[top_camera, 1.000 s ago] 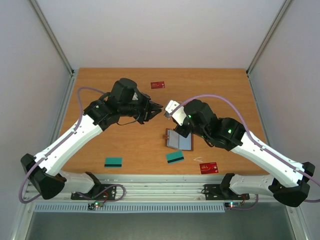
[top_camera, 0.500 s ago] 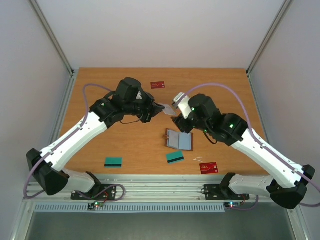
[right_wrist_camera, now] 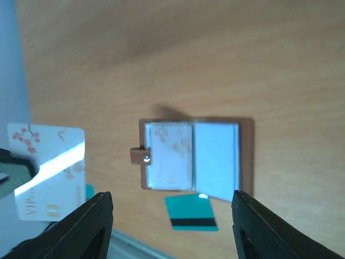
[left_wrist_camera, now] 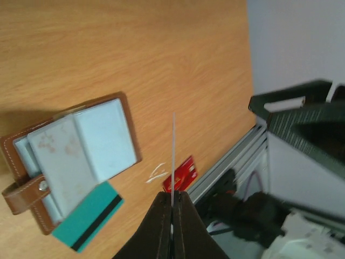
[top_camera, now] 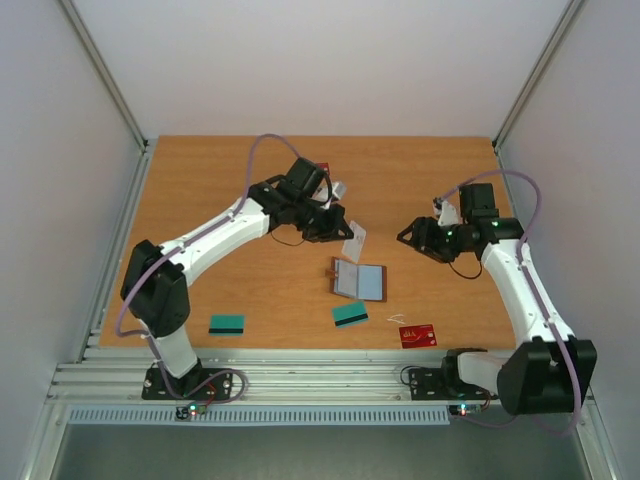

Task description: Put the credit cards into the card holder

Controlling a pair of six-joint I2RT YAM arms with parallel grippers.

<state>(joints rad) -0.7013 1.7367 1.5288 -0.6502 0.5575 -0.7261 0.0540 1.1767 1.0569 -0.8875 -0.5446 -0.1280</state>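
The brown card holder (top_camera: 359, 280) lies open on the table, its snap tab on the left and a pale card showing in its left pocket. Just above its far edge my left gripper (top_camera: 345, 232) is shut on a white credit card (top_camera: 355, 243), which the left wrist view shows edge-on (left_wrist_camera: 173, 156). My right gripper (top_camera: 410, 237) hangs open and empty to the right of the holder. Its fingers (right_wrist_camera: 91, 226) frame the holder (right_wrist_camera: 197, 154) and a teal card (right_wrist_camera: 191, 213).
A teal card (top_camera: 350, 314) lies just in front of the holder and another (top_camera: 227, 323) at the front left. One red card (top_camera: 417, 334) sits near the front edge. Another red card (top_camera: 322, 167) peeks out behind the left arm at the back.
The white card has passed from my right gripper to my left, which shut on it. The right gripper opened and drew back to the right. The left arm carried the card toward the holder.
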